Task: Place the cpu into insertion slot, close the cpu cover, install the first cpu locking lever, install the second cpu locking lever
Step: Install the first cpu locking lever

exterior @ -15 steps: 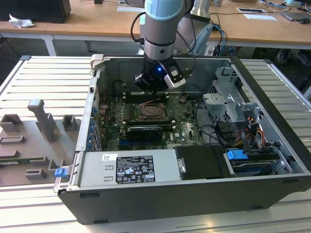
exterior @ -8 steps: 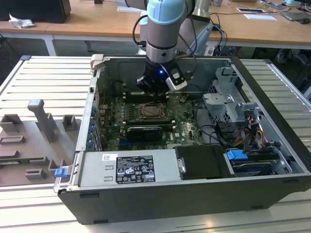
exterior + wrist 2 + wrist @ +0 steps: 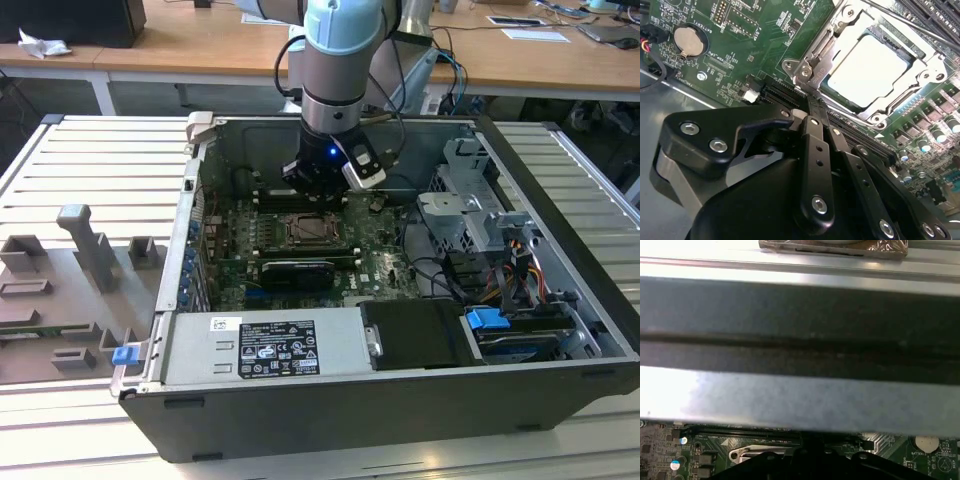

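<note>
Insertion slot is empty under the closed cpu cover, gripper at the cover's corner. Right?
Not empty: the second wrist view shows the cpu seated in the insertion slot, under the closed cpu cover, with the gripper at the cover's corner.

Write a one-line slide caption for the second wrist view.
Gripper, fingers together, at a corner of the cpu cover closed over the cpu in its insertion slot.

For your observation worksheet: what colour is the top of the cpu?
Pale silvery white. The cpu shows best in the second wrist view.
</note>
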Motion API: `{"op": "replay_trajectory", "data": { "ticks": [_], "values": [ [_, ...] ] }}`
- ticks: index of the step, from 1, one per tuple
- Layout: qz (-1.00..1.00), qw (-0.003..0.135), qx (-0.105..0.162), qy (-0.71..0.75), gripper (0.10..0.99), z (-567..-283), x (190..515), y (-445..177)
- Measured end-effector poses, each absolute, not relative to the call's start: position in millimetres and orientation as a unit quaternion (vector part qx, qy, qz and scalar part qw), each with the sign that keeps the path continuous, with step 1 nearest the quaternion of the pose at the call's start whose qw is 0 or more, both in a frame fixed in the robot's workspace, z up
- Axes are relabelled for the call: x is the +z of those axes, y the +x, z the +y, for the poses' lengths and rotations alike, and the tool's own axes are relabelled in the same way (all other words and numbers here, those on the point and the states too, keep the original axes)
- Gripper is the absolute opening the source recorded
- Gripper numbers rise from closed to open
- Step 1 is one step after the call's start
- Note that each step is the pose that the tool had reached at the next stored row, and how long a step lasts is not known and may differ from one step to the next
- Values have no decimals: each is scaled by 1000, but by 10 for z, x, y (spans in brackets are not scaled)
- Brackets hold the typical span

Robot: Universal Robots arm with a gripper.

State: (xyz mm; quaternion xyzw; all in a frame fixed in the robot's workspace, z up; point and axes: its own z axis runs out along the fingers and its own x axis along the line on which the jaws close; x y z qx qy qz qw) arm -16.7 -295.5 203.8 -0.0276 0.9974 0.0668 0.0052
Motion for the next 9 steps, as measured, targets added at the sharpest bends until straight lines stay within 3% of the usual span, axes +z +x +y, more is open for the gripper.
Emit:
{"op": "replay_trajectory", "data": {
  "ticks": [9],
  "values": [
    [998,5,65,-28,106,-2951,2051,-164]
  ]
}}
